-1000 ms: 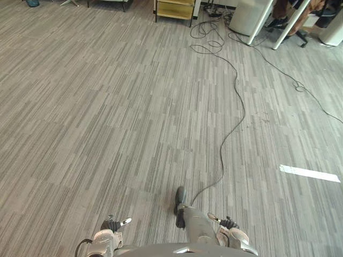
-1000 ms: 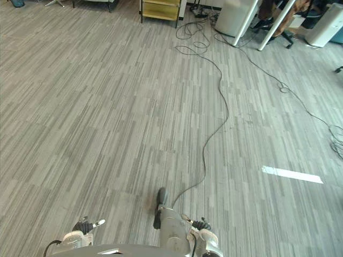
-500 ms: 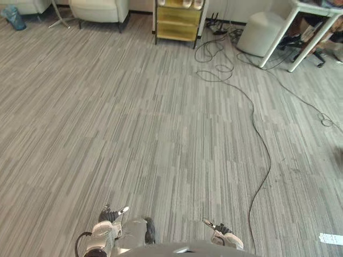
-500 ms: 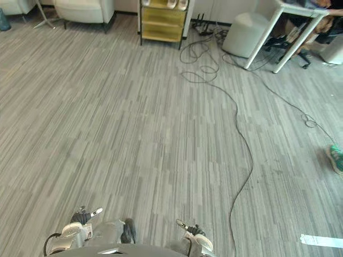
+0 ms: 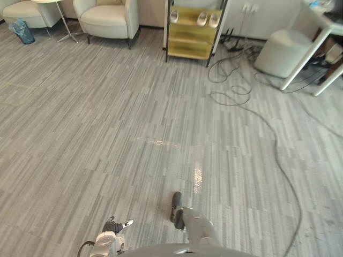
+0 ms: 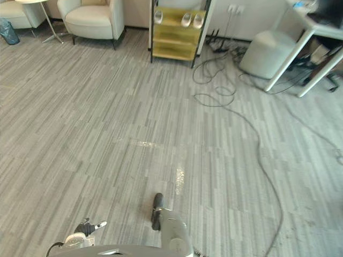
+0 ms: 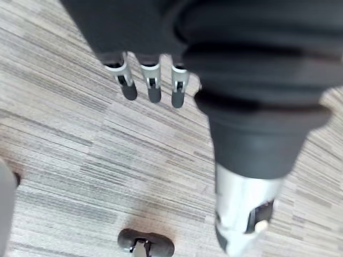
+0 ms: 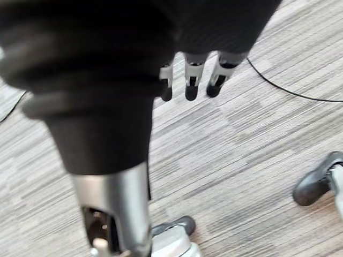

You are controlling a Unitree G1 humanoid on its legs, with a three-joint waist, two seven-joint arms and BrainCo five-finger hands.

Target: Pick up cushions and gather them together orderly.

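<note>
Left wrist view | left hand fingers straight (relaxed) over carpet; right hand likewise

Straight ahead of you a yellow shelf unit stood on the grey striped floor, pale shoes on its upper shelf. Left of it were two cream armchairs and a blue bag. Right of it lay tangled black cables, a round pale pouf and a counter on slanted white legs. A glare patch lay mid-floor.

The floor is streaked light and dark grey. Along its far edge stand a cream armchair, yellow shelf unit and pale grey pouf. The left hand is silver, dark-tipped.
</note>
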